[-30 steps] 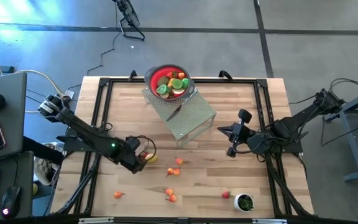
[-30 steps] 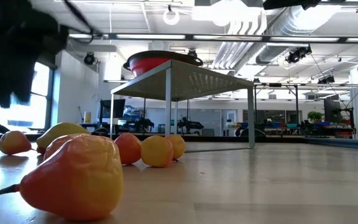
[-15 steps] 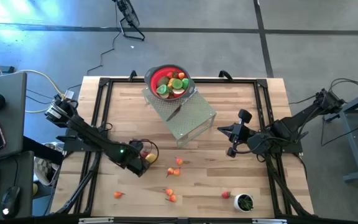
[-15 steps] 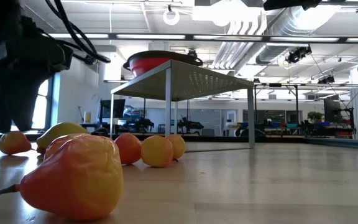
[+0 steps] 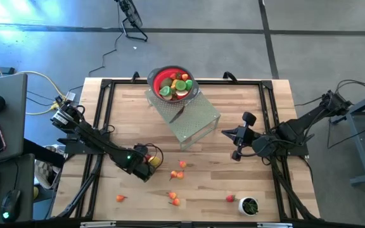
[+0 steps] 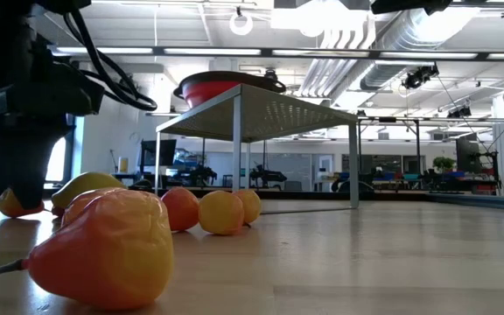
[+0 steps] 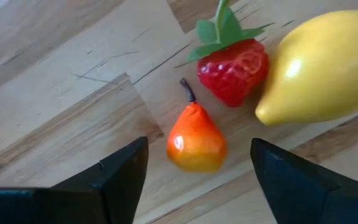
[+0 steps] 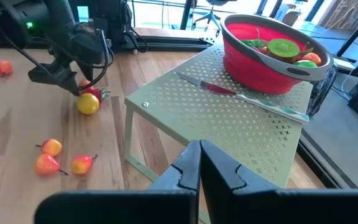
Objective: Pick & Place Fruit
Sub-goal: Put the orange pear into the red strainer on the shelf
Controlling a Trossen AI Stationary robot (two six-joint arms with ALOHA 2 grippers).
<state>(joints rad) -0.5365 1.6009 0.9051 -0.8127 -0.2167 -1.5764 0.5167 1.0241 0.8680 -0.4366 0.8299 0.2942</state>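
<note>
My left gripper [image 7: 197, 180] is open and points down over three fruit lying on the table at its left: a small orange-red pear [image 7: 196, 140], a red strawberry [image 7: 234, 68] and a yellow lemon [image 7: 322, 68]. Its fingers stand on either side of the pear without touching it. The high view shows this gripper [image 5: 147, 167] beside the lemon [image 5: 155, 162]. More fruit lie loose on the wood [image 5: 176, 176], and several fill the red bowl [image 5: 173, 83]. My right gripper [image 5: 234, 144] is shut and hangs in the air at the right.
The bowl stands on a perforated green stand [image 5: 192, 120], with a knife [image 8: 229, 92] beside it. A white cup with green contents [image 5: 249, 206] sits near the front edge, next to a strawberry [image 5: 230, 199]. A black frame [image 5: 100, 107] runs round the table.
My left gripper has come down toward the pear, strawberry and lemon, shifting a little toward the table's right and near edge. In the low view it now hangs low in front of the fruit at the left. The fruit have not moved.
</note>
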